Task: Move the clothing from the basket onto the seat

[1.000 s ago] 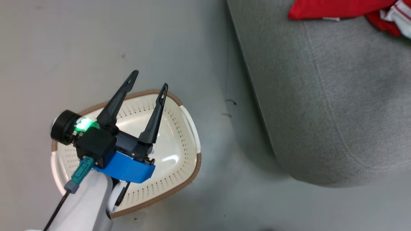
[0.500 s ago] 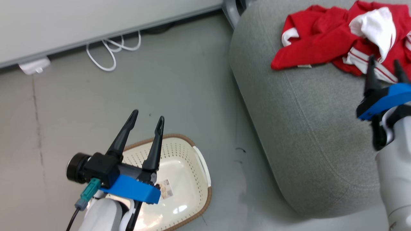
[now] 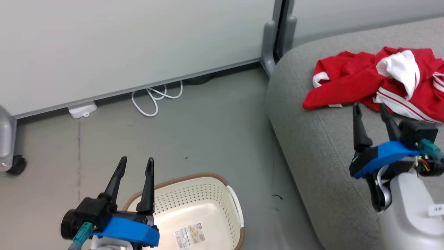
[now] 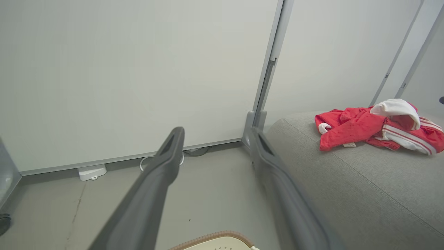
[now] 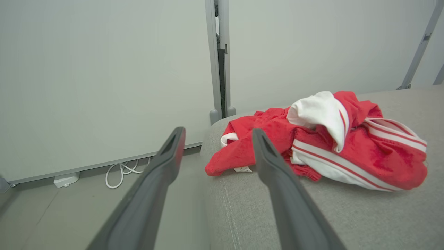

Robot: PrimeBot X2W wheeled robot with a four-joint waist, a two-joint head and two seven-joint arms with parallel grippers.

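Both red garments, the clothing (image 3: 378,83), lay heaped together on the seat (image 3: 326,156), toward the cushion's wall-side end. One red corner reached out toward the rounded edge. The basket (image 3: 187,175) stood on the floor well apart from the seat, its bottom label (image 3: 189,236) bare and nothing red seen in it. Task looked done, as far as I could judge.

Left gripper (image 3: 136,159) hung above the basket's rim, fingers spread apart, nothing between them. Right gripper (image 3: 368,106) was over the seat, fingers likewise apart and empty, tips just short of the heap.

Risks noted:
- Right fingertips sat close to the fabric. A forward nudge could hook a fold, and any pull back might then drag a garment toward the edge and off.
- The heap was loose. The reaching corner near the rounded edge might slip if bumped.
- Left arm dropping could knock or tip the light basket.
- White cable (image 3: 152,100) looped on the floor by the wall. Rolling forward could catch it.
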